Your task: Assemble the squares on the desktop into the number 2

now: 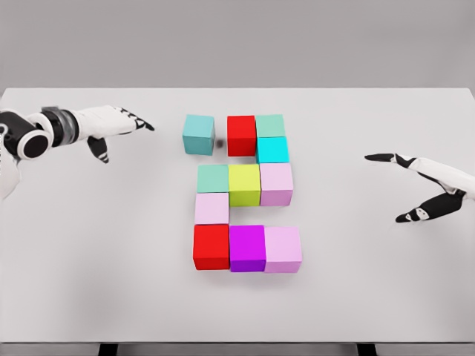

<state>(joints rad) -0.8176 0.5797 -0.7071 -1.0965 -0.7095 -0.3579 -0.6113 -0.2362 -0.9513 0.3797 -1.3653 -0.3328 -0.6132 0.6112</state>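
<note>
Forming a 2 from coloured cubes, nearly done by the look of it. Bottom row complete: red cube (211,246), magenta cube (247,248), pink cube (283,248), all touching. Pale pink cube (212,208) links up on the left to the mid row: green cube (213,179), yellow-green cube (244,185), lilac cube (276,184). Cyan cube (272,149) rises on the right to the top row, where the upper red cube (241,135) and sage cube (270,125) sit together. Teal cube (199,134), upper centre-left of frame, stands just apart from the upper red one w/ a visible gap; judging by that, closing the gap is what's left.

Left hand (111,122), upper left, hovers near the teal cube, fingers extended, holding nothing. Right hand (419,185), mid right, is well apart from the cubes, fingers spread, also empty.

Tabletop (89,245) is plain white, matte, soft shadows. Behind it only a flat grey wall (237,44).
</note>
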